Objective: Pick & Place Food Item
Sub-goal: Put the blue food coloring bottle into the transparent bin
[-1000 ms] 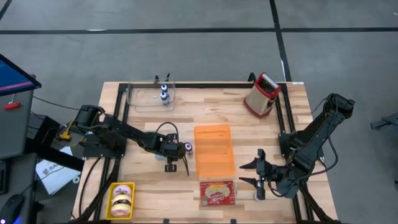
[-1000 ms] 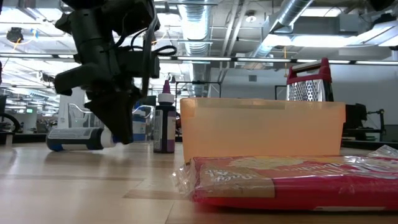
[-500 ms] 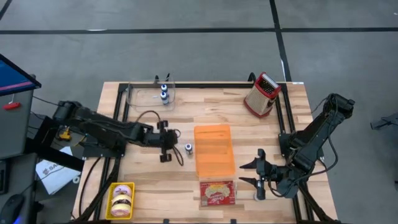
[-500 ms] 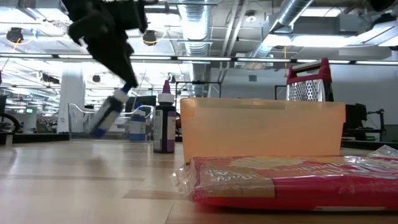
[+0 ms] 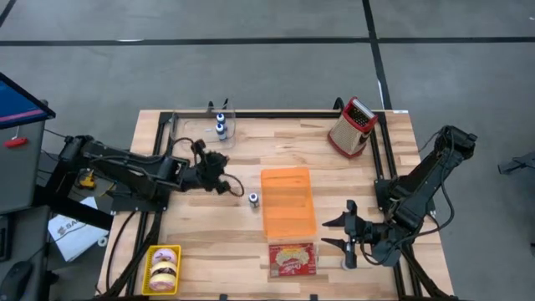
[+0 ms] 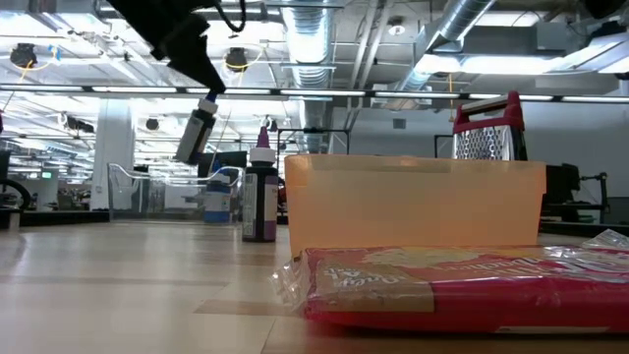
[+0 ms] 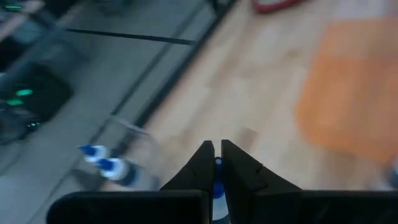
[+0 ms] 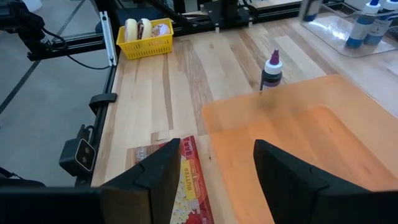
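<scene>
Lifted off the wood and swung toward far left since a second ago: small bottle (image 6: 197,132), pinched in the fully closed left gripper (image 5: 221,181), hanging tilted in the air.

Nearest, at the near edge: red food pack (image 5: 292,258), flat, just near of the orange tray (image 5: 287,201). Near left: yellow basket (image 5: 151,270). Near right: right gripper (image 5: 335,233), parked, fingers apart, holding nothing.

Mid-table: dark bottle (image 5: 253,199), upright, just left of the tray. Farther left: the held bottle, between that one and the clear bin (image 5: 187,134) at far left, with two blue-capped bottles already inside. Far right: grater (image 5: 352,126).

Step in hand, by judgement: carrying toward the bin. Next: on over the bin, down inside its walls clear of the two bottles, then release.

Held bottle: slim, gripped at its top end, some blue showing between the fingers, body slanting downward.
</scene>
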Robot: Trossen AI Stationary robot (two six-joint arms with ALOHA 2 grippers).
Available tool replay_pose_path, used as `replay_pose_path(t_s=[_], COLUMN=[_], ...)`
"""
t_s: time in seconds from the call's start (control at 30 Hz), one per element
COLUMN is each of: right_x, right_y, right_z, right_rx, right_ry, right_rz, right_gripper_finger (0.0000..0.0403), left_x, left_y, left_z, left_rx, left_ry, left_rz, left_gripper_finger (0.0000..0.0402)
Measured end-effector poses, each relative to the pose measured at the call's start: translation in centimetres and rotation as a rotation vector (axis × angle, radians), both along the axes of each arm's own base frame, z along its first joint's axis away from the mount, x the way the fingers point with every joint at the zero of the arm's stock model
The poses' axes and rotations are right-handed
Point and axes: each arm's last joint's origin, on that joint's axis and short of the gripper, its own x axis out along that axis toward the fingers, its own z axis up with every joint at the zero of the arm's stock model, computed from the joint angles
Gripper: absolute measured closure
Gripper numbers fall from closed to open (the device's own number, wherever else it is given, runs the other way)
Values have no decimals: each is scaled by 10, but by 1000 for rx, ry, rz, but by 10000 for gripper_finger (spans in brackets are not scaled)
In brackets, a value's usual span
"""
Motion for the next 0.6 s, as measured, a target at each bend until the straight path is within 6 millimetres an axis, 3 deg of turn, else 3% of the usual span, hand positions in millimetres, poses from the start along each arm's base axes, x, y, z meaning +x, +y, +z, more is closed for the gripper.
replay_pose_path(t_s=[0.3, 0.6], right_x=[0, -1], right_y=[0, 0], right_z=[0, -1], right_rx=[-4, -6], right_ry=[4, 7], right_rz=[1, 5], right_gripper_finger=[207, 207], left_x=[1, -11], left_y=[32, 85], left_z=[2, -11], left_rx=[142, 141], left_ry=[-74, -218], left_rz=[262, 498], left_gripper_finger=[395, 395])
